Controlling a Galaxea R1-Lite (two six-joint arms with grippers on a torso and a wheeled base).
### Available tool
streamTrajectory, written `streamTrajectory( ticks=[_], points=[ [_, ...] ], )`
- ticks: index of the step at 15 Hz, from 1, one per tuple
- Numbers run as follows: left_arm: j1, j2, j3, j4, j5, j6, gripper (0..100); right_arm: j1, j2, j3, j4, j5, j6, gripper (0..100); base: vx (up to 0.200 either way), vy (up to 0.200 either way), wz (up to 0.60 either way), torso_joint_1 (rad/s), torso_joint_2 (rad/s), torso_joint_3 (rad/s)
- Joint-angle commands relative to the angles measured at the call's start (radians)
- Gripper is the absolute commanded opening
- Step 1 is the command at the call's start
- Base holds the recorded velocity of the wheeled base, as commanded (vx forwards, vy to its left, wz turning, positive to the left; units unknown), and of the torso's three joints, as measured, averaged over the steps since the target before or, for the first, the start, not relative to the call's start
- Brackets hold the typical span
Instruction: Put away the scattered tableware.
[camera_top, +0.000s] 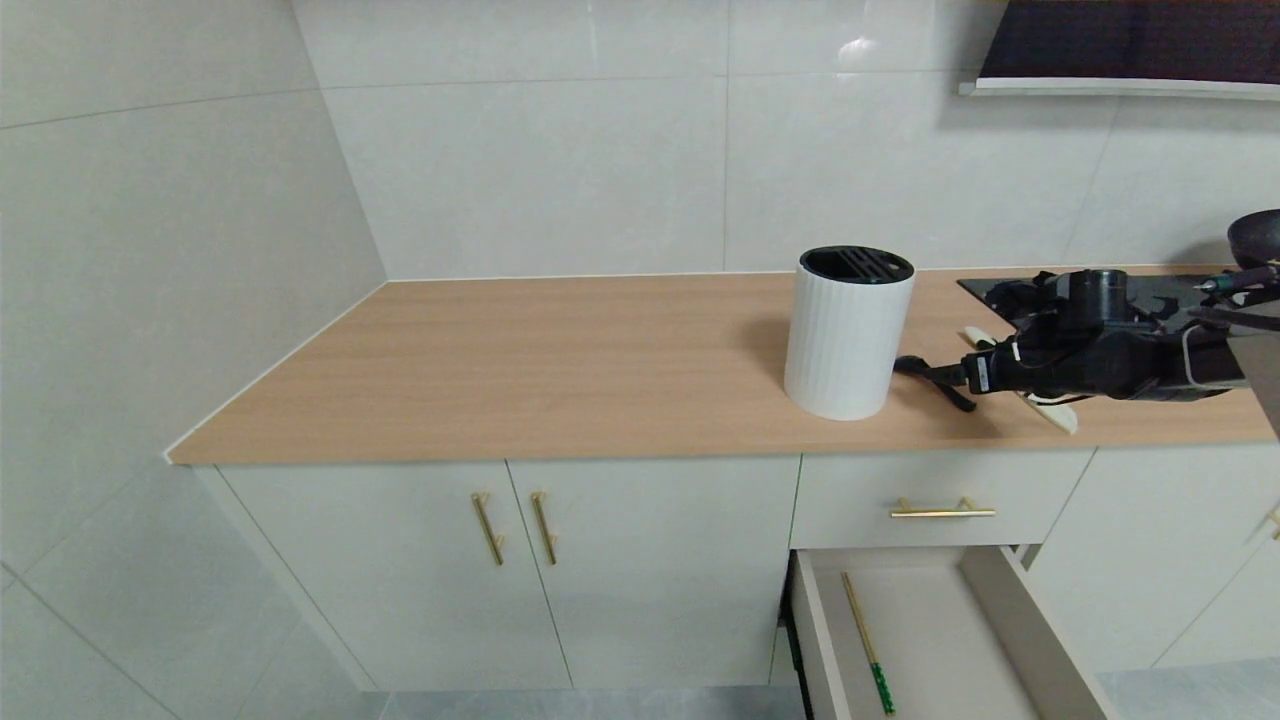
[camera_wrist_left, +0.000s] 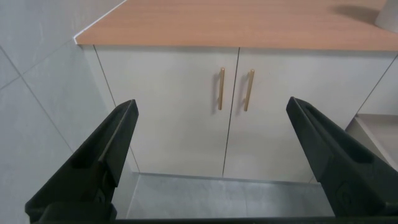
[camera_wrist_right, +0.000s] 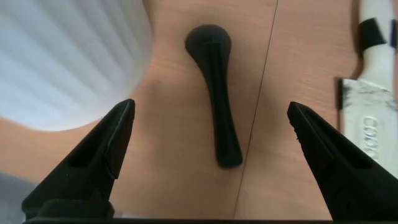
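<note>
Right wrist view looks down on a black tool (camera_wrist_right: 214, 93), maybe a spoon, lying flat on the wood surface (camera_top: 550, 360). The right pincer (camera_wrist_right: 210, 109) hangs over it, wide open, with nothing in it. The left pincer (camera_wrist_left: 211, 107) is down low in front of the cupboard doors (camera_wrist_left: 186, 112), also wide open and holding nothing.

A few things could go wrong. The black tool is thin and lies flat, so I think the pincer may scrape the surface or slip off it when it closes. The white holder (camera_top: 848, 335) stands just left of the tool, so a pincer finger could bump it and push or tip it. A white tool (camera_wrist_right: 373, 68) lies near on the right, partly under the arm, and could get knocked too. If the grip is weak, the tool might drop on the way and land on the floor, not in its place.

The surface is light wood and runs from the left corner to a black stove top (camera_top: 985, 287) at the far right, where a black pan (camera_top: 1255, 235) sits. The walls (camera_top: 520, 160) are big pale tiles. A dark hood (camera_top: 1130, 45) hangs high on the right. Below, near us, a drawer (camera_top: 1020, 625) is pulled out, and a chopstick (camera_top: 865, 640) with a green end lies inside.
</note>
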Motion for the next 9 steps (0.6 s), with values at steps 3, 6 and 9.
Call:
streamTrajectory(
  ticks=[3, 6, 9],
  points=[
    [0.000, 0.001, 0.000, 0.000, 0.001, -0.001, 100, 0.000, 0.121, -0.113, 0.001, 0.000, 0.002, 100, 0.000, 0.000, 0.00, 0.000, 0.00, 0.000],
    [0.000, 0.001, 0.000, 0.000, 0.001, -0.001, 100, 0.000, 0.135, -0.125, -0.001, 0.001, 0.004, 100, 0.000, 0.000, 0.00, 0.000, 0.00, 0.000],
    [0.000, 0.001, 0.000, 0.000, 0.001, -0.001, 100, 0.000, 0.143, -0.126, -0.001, 0.001, 0.004, 100, 0.000, 0.000, 0.00, 0.000, 0.00, 0.000]
  ],
)
